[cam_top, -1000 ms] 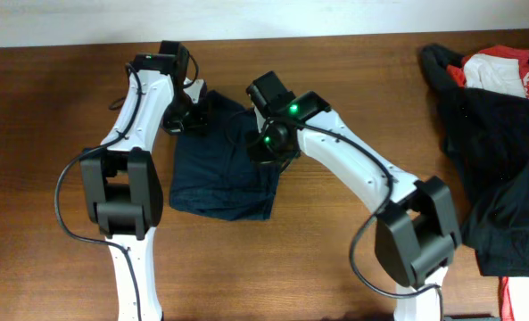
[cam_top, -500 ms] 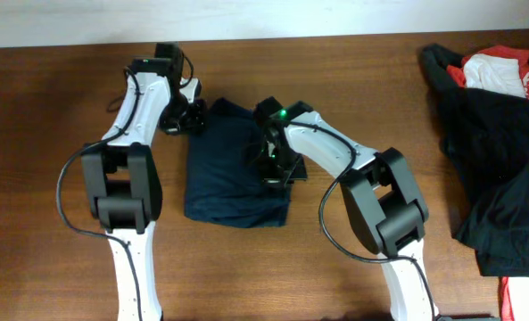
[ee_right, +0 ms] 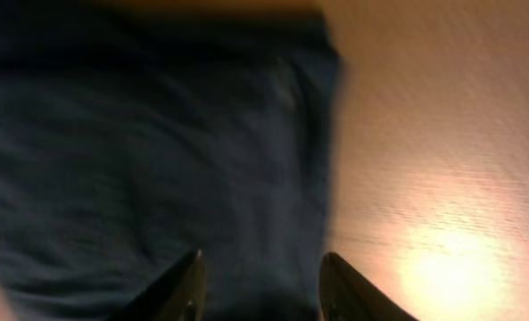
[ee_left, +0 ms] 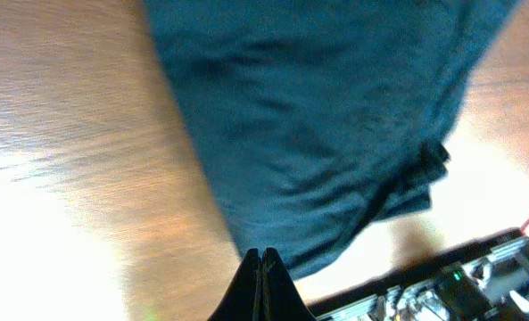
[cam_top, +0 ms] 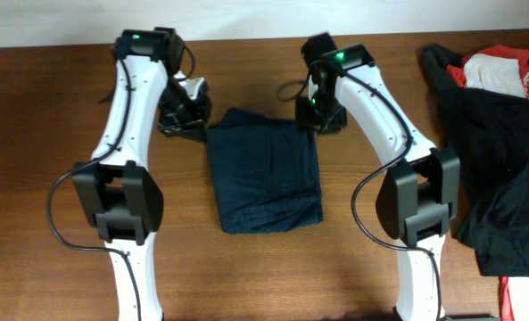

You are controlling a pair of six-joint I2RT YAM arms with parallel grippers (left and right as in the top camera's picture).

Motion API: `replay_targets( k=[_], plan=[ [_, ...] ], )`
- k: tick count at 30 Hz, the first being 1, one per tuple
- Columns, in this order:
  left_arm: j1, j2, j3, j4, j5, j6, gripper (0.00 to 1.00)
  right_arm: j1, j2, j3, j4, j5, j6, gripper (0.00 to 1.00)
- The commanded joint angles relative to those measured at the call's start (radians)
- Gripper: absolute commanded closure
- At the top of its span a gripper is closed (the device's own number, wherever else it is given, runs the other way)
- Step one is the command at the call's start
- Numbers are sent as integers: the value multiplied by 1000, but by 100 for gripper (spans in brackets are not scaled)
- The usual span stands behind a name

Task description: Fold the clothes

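**Navy shorts in 1 compact rectangle, both claws empty**

The clothes (cam_top: 264, 169) lie on the table (cam_top: 50, 178) as 1 tidy navy rectangle. The layers are stacked and no separate legs show. The far end sits between my 2 claws.

From the left claw (ee_left: 262, 260), the fabric spreads ahead and to the right. Its fingers are pressed together with nothing between them.

From the right claw (ee_right: 262, 259), the cloth fills the view ahead and to the left, and bare wood runs off to the right. Its jaws stand apart, holding nothing.

Both wrist views are smeared, so I can't tell whether either tip brushes the fabric.

I judge the folding mostly done. What is left is perhaps 1 more halving, or squaring up the slightly ragged edge.

The black garment (cam_top: 496, 160) and the red-and-white garment (cam_top: 500, 71) lie together, out beyond the right claw.
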Motion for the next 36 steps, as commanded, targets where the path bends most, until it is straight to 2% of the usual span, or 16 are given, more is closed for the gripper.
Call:
replay_targets(
  k=[1, 3, 9, 12, 16, 20, 24, 26, 28, 31, 34, 36],
  plan=[
    [-60, -6, -22, -5, 114, 5, 100, -50, -23, 17, 108, -280, -9, 73],
    [-93, -6, -47, -5, 161, 6, 99, -69, -7, 17, 174, -326, -5, 81],
    [-143, -54, -269, -5, 158, 51, 99, -79, 18, 16, 219, -327, -9, 79],
    [-143, -72, -389, 2, 94, 51, 99, -70, 59, 5, 224, -327, -8, 81],
    [-143, -72, -518, 176, 78, 43, 99, -10, 131, -3, 226, -322, -9, 82],
    [-141, -72, -726, 295, 76, 24, 99, 14, 201, -5, 220, -322, -8, 83],
    [-105, -72, -853, 338, -70, -37, 99, 13, 209, -6, 136, -46, -9, 84],
    [-66, -90, -853, 335, -95, -36, 99, 2, 211, -6, 99, -26, -9, 85],
    [-37, -137, -848, 332, -98, -35, 100, -17, 209, 6, 82, -26, -8, 96],
    [-23, -262, -847, 345, -132, -35, 99, -43, 200, 172, -47, -34, -28, 96],
    [-23, -297, -847, 349, -137, -36, 99, -21, 198, 371, -86, -208, -174, 96],
    [-23, -296, -848, 364, -137, -36, 99, 27, 199, 406, -81, -214, -178, 94]
  ],
)
